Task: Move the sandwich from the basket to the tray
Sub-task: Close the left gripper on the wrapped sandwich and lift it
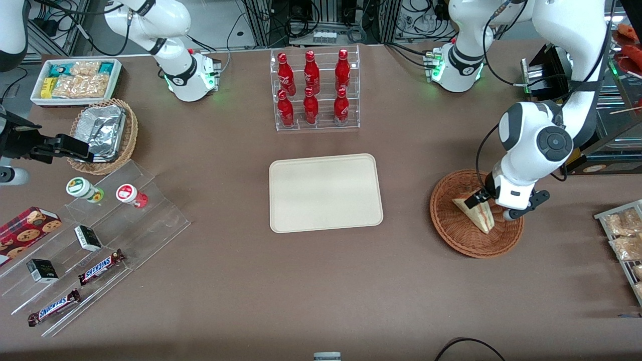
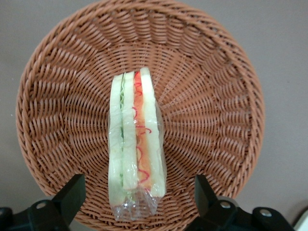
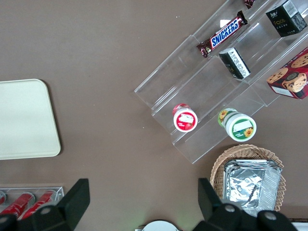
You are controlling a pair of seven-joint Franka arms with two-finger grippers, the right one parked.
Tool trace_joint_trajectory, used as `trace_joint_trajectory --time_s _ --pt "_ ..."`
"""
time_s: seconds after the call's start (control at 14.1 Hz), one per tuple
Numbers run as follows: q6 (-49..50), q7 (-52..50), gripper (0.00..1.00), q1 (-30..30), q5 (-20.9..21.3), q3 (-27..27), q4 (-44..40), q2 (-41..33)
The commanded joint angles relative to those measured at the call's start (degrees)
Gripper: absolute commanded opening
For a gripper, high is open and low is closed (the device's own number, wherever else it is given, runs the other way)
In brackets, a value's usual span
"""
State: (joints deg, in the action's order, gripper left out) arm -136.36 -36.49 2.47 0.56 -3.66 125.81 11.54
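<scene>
Claw (image 2: 135,199): spread wide, fingers (image 2: 72,192) either side of the sandwich, not touching it; well above the basket.
Sandwich (image 2: 134,144): in the basket, standing on edge, filling up.
Basket (image 1: 451,228): on the worktop (image 1: 321,281), toward the working arm's end.
Tray (image 1: 325,192): mid-worktop, well apart from the basket.
</scene>
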Motion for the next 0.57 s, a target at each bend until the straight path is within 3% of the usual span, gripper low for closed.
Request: trace_joint_trajectory --time_s 0.0,0.35,0.5 --pt "-1.36 -1.57 1.0 0.17 0.14 -0.03 0.4 1.11" --pt "-4.79 -1.66 1.0 0.08 0.14 -0.03 1.01 4.09" --pt "-5.23 -1.74 0.92 0.08 0.14 0.06 1.01 4.54"
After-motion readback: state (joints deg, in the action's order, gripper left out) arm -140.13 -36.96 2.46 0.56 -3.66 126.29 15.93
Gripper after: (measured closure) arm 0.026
